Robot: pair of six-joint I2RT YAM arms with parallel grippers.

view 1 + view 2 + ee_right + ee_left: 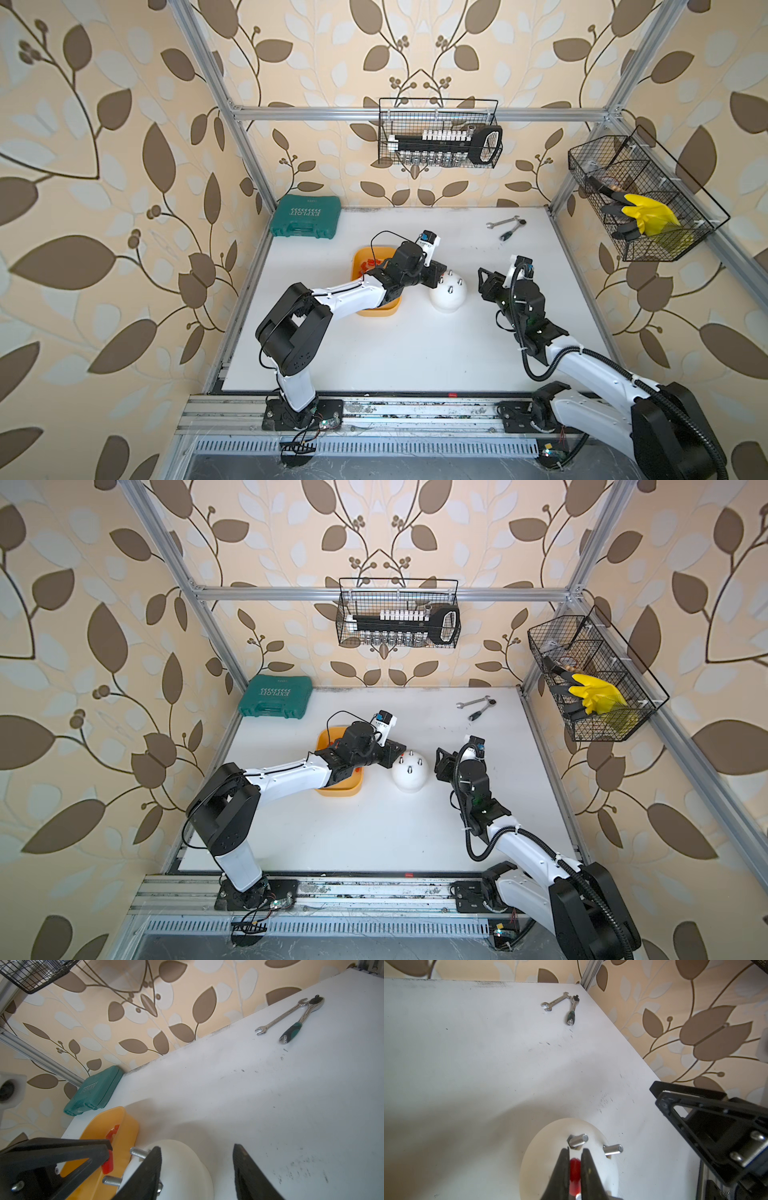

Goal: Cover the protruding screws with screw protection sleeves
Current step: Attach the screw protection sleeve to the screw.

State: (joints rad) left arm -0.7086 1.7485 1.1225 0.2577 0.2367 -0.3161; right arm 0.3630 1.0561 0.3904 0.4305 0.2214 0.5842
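Yellow tray (376, 311), 9 o'clock of white dome (451, 301) on the desk (415, 353): spare sleeves (368, 264) inside. Your left tool (575, 1153) is clenched on one red sleeve (575, 1171) just beside the protruding screws (578, 1140), none capped. Step: first capping. Next: line bore over a stud, push down. Right tool (197, 1148), 3 o'clock: jaws spread, empty.

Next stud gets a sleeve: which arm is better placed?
Left. The left gripper is shut on a red sleeve over the bare screws on the dome; the right gripper is open and empty beside it.
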